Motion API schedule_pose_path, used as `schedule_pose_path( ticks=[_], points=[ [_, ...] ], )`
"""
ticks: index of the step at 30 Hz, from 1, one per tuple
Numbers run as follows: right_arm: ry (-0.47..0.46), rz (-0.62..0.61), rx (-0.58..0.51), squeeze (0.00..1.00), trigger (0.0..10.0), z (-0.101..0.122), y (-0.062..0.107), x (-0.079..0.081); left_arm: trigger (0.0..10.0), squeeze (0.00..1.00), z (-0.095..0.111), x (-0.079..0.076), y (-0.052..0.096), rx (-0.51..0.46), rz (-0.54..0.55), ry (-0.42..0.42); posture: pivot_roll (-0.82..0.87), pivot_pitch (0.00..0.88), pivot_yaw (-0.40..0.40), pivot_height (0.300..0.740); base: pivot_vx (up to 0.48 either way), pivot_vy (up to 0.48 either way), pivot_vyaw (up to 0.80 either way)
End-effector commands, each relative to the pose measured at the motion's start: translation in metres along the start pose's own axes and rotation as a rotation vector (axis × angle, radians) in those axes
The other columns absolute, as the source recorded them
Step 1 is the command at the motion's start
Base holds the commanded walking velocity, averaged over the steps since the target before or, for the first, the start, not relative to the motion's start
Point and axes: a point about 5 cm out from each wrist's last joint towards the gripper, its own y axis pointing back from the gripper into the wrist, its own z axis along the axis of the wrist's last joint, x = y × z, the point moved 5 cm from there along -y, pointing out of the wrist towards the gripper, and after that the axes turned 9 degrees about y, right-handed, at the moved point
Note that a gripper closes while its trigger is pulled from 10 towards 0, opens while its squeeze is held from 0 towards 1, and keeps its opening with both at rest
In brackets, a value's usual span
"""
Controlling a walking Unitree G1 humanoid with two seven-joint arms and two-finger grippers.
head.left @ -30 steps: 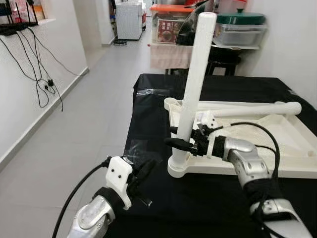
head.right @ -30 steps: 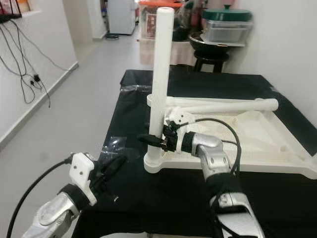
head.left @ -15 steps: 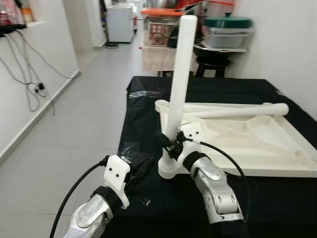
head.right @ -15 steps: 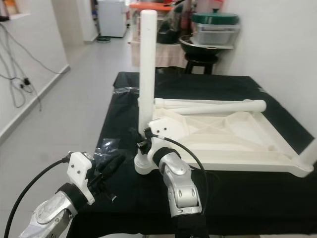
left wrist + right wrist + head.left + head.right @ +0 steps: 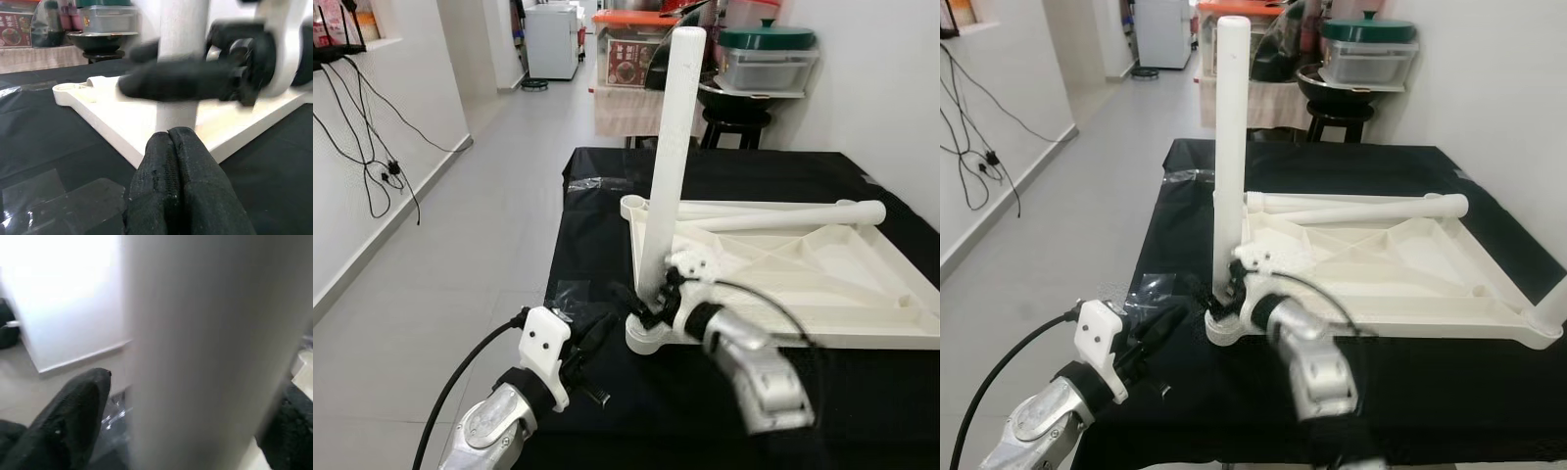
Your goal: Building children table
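- Open around the upright leg [image 5: 668,157] low down, the right gripper [image 5: 649,302] has one black finger on each side of the white tube, just above the corner socket [image 5: 646,338] of the tabletop [image 5: 822,284].
- In the right wrist view the leg [image 5: 205,347] stands between the two fingers [image 5: 68,426], close against the camera.
- The tabletop lies upside down on the black cloth [image 5: 607,235], ribs facing up; the leg rises from its near left corner, leaning slightly to the right.
- A second leg [image 5: 783,217] lies flat across the far edge of the tabletop.
- The left gripper [image 5: 592,338] hangs over the cloth's near left edge, near the socket but apart from it, fingers pressed together and holding nothing; the left wrist view shows them closed [image 5: 181,186], pointing at the base of the leg.
- A sheet of clear plastic [image 5: 573,292] lies on the cloth beside the left gripper.
- Behind the cloth-covered table stand a stool [image 5: 732,122] and storage boxes [image 5: 769,59]; grey floor [image 5: 460,255] runs along the left, with cables [image 5: 372,147] on the wall.
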Motion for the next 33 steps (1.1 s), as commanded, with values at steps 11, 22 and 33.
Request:
schedule_pose_path(
  ticks=[11, 22, 33],
  points=[
    [-0.002, 0.238, 0.058, 0.0, 10.0, -0.01, 0.007, -0.034, 10.0, 0.0, -0.005, 0.0, -0.001, 0.011, 0.011, -0.007, 0.05, 0.0, -0.061, 0.74, 0.0, 0.0, 0.0],
    [-0.011, 0.21, 0.103, 0.0, 0.0, -0.027, 0.012, -0.046, 10.0, 0.0, -0.005, 0.001, -0.001, 0.008, 0.019, -0.014, 0.07, 0.0, -0.069, 0.74, 0.0, 0.0, 0.0],
    [-0.094, 0.042, 0.118, 0.0, 0.0, -0.052, 0.025, -0.031, 10.0, 0.0, -0.002, 0.001, 0.001, 0.003, 0.017, -0.008, 0.06, 0.0, -0.064, 0.74, 0.0, 0.0, 0.0]
  ],
)
